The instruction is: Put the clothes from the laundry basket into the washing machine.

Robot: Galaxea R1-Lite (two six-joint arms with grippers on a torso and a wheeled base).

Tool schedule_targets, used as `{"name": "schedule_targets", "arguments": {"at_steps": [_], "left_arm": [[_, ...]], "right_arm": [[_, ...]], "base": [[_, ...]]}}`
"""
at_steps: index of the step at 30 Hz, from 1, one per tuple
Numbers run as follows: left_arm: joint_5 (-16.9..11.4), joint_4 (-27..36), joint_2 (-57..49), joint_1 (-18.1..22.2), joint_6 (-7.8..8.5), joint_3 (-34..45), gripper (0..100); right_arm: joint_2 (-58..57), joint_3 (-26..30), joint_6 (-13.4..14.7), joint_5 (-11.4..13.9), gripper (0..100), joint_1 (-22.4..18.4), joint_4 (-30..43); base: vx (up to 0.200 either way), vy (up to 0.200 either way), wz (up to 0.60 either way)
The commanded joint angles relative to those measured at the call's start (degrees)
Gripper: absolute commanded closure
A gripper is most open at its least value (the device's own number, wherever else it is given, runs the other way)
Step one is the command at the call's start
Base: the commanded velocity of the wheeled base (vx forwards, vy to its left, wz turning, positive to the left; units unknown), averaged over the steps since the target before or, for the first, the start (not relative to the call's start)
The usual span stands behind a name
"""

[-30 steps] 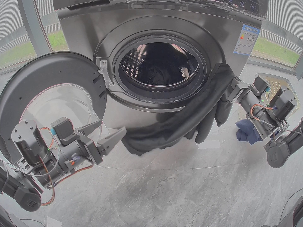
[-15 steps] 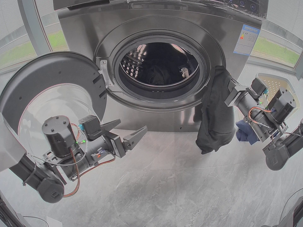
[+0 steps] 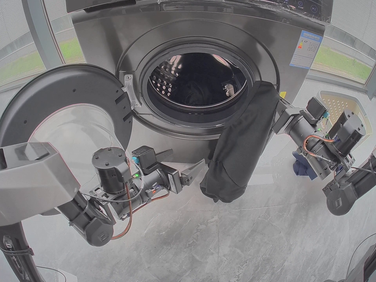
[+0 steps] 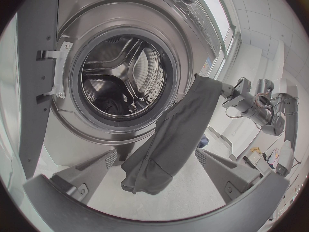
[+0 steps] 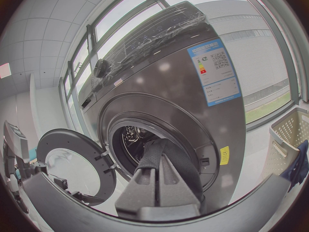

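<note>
Right gripper [image 3: 276,103] pinches shut on a black garment [image 3: 239,145] at the washing machine [image 3: 196,24] opening.
The garment hangs before the opening's right edge, outside the drum [image 3: 168,79], where another dark item [image 3: 194,93] lies. Left gripper [image 3: 187,158] is spread wide, holding nothing, just beside the hanging hem. A blue cloth [image 3: 301,169] drapes over the laundry basket [image 3: 344,103] rim.

— What carries everything here?
— Grey marbled floor [image 3: 219,232]. Your washing machine [image 3: 196,28] stands on it, ahead of the left gripper [image 3: 187,159]; the laundry basket [image 3: 341,102] stands on it to the right gripper's [image 3: 279,105] right.
</note>
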Motion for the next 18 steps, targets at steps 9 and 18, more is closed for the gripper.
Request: {"name": "schedule_targets", "arguments": {"at_steps": [9, 18], "left_arm": [[0.4, -2.4, 9.7, 0.1, 0.49, -7.1, 0], [-0.5, -3.2, 14.9, -1.0, 0.49, -13.5, 0]], "right_arm": [[0.4, -0.3, 0.3, -0.3, 100, 3.2, 0.0], [0.8, -0.2, 0.4, -0.4, 100, 4.2, -0.1]], "base": [[0.0, 0.0, 0.0], [0.0, 0.0, 0.0]]}}
